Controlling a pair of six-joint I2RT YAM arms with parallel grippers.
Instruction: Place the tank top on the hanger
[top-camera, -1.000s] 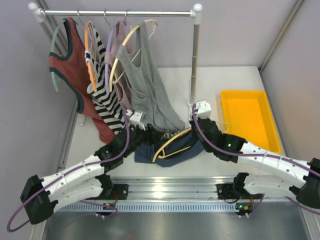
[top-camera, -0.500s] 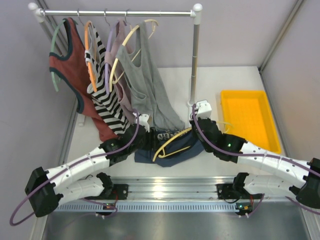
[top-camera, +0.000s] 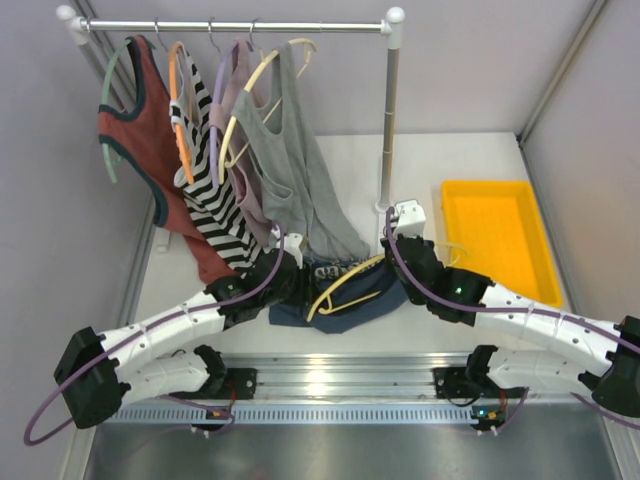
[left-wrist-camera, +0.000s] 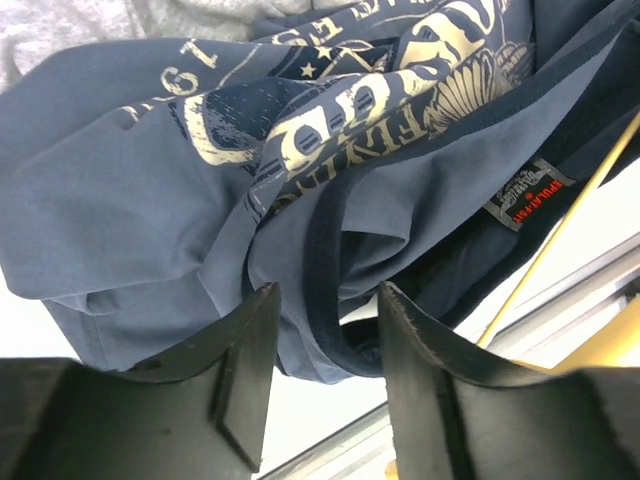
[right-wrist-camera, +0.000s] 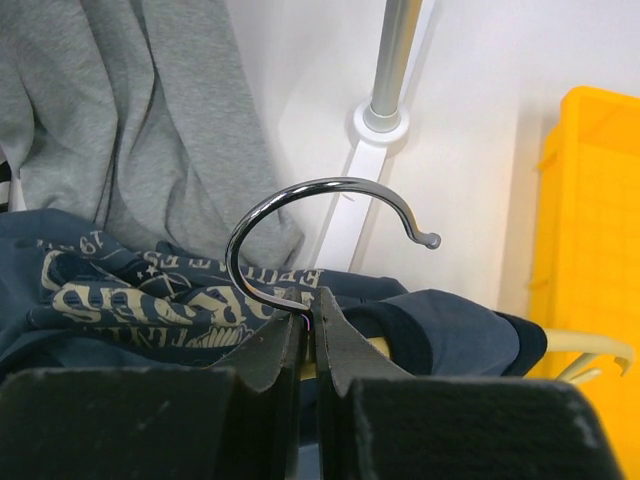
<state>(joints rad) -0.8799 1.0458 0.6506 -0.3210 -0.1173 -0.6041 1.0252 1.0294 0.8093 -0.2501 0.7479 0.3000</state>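
The slate-blue tank top (top-camera: 345, 298) with a pale printed graphic lies crumpled on the table between the arms. It also fills the left wrist view (left-wrist-camera: 250, 180). The bright yellow hanger (top-camera: 345, 285) lies across it. My right gripper (right-wrist-camera: 310, 322) is shut on the base of the hanger's metal hook (right-wrist-camera: 300, 200), at the top's right side (top-camera: 396, 252). My left gripper (left-wrist-camera: 322, 300) is open, its jaws on either side of the top's dark-trimmed edge (left-wrist-camera: 330, 300), at the top's left side (top-camera: 292, 268).
A clothes rail (top-camera: 235, 25) at the back holds a rust-red top (top-camera: 150, 130), a striped top (top-camera: 205, 175) and a grey tank top (top-camera: 300, 170) on other hangers. Its upright post (top-camera: 390, 120) stands just behind my right gripper. A yellow tray (top-camera: 497, 240) sits at the right.
My left arm has moved down, bringing its open gripper up to the tank top's left edge. The right arm and hanger have stayed still.
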